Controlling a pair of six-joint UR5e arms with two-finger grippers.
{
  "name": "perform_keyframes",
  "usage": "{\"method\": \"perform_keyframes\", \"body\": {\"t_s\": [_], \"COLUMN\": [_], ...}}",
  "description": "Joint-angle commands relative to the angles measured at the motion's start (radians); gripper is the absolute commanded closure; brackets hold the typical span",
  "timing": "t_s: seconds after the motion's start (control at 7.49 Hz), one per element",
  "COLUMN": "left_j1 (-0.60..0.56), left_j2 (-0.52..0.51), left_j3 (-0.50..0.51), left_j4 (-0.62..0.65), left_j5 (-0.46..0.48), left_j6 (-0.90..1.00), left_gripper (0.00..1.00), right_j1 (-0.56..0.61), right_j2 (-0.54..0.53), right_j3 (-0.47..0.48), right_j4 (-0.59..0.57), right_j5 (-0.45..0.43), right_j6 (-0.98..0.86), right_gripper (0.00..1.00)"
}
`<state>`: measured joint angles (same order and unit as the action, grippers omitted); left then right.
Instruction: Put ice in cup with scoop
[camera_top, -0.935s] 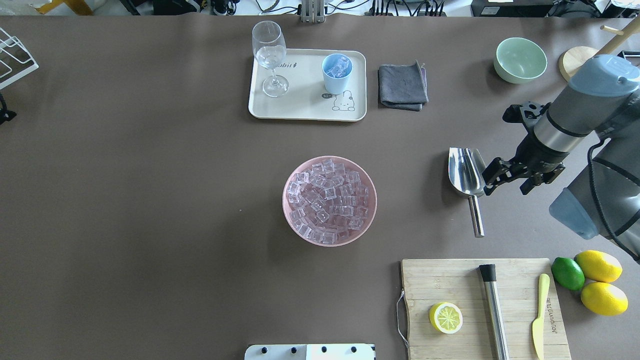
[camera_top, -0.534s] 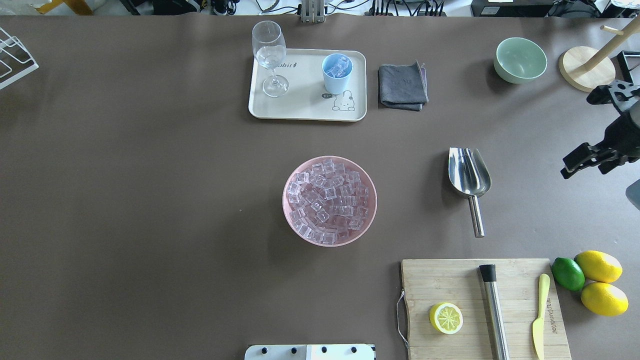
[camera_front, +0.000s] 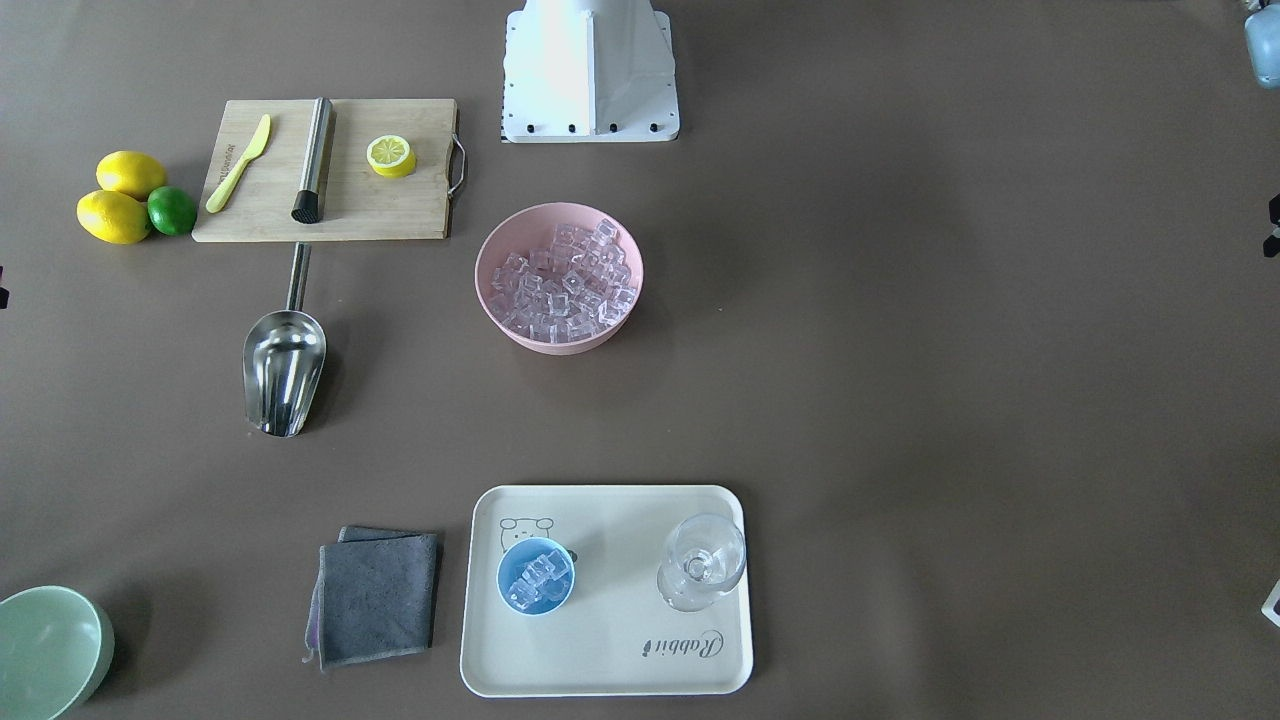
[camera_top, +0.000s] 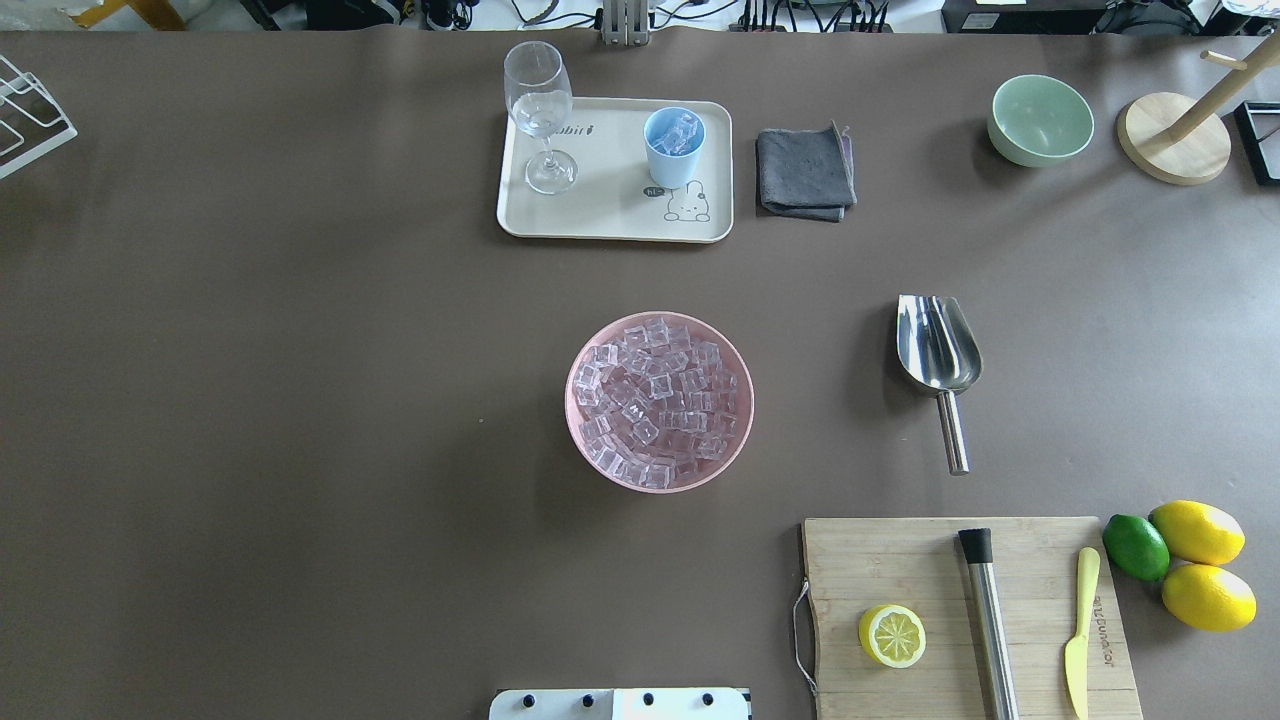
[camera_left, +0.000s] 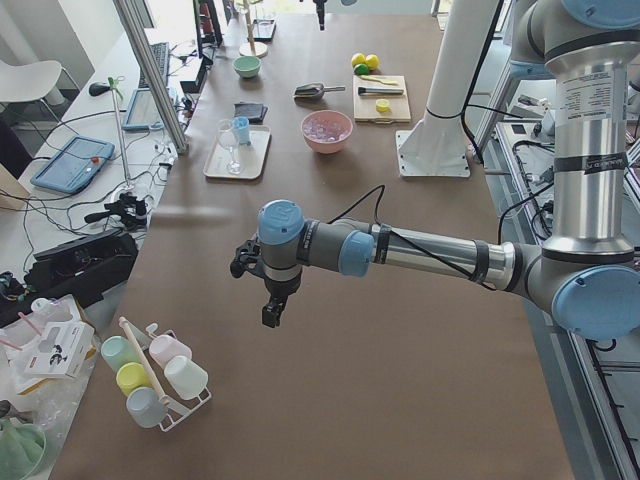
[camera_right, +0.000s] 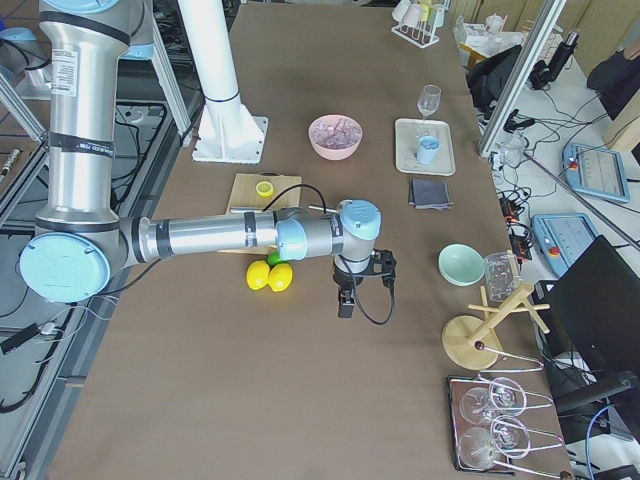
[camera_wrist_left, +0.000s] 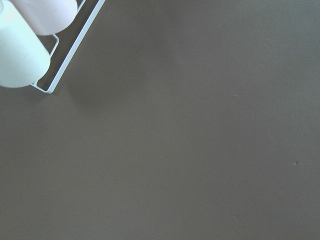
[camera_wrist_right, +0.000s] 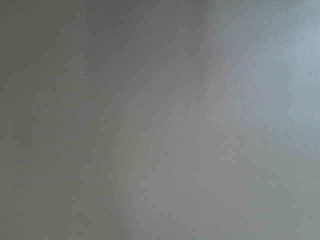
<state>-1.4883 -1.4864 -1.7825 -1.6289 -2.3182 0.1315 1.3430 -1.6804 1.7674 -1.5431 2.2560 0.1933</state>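
The steel scoop lies on the table right of the pink bowl, handle toward the robot; it also shows in the front view. The bowl holds many clear ice cubes. The light-blue cup stands on the cream tray with a few ice cubes inside. Both grippers are out of the overhead view. The left gripper hangs over the table's far left end. The right gripper hangs beyond the lemons at the right end. I cannot tell whether either is open or shut.
A stemmed glass shares the tray. A grey cloth, green bowl and wooden stand sit at the back right. A cutting board with a steel cylinder, knife and lemon half lies front right, with lemons beside it.
The right arm has drawn back from beside the scoop toward the right and left the overhead view. The scoop, bowl and cup have not moved.
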Motion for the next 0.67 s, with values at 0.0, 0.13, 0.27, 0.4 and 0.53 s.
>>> {"method": "perform_keyframes", "body": {"t_s": [0.0, 0.13, 0.27, 0.4, 0.53], "left_j1": [-0.076, -0.082, -0.082, -0.084, -0.087], "left_j2": [0.005, 0.003, 0.006, 0.006, 0.008], "left_j3": [0.079, 0.083, 0.094, 0.086, 0.097], "left_j4": [0.058, 0.058, 0.058, 0.054, 0.049], "left_j5": [-0.087, -0.09, -0.093, -0.127, -0.194], "left_j6": [-0.001, -0.001, -0.001, 0.0, 0.0], "left_gripper": [0.01, 0.01, 0.01, 0.01, 0.01], "right_j1": [0.135, 0.149, 0.151, 0.151, 0.151], "right_j2": [-0.028, -0.033, -0.036, -0.033, -0.033], "right_j3": [-0.049, -0.057, -0.056, -0.057, -0.059], "right_j4": [-0.006, -0.006, -0.005, -0.005, -0.005], "right_j5": [0.011, 0.013, 0.013, 0.011, 0.011], "right_j6": [-0.112, -0.112, -0.109, -0.109, -0.109], "right_gripper": [0.01, 0.01, 0.01, 0.01, 0.01]}}
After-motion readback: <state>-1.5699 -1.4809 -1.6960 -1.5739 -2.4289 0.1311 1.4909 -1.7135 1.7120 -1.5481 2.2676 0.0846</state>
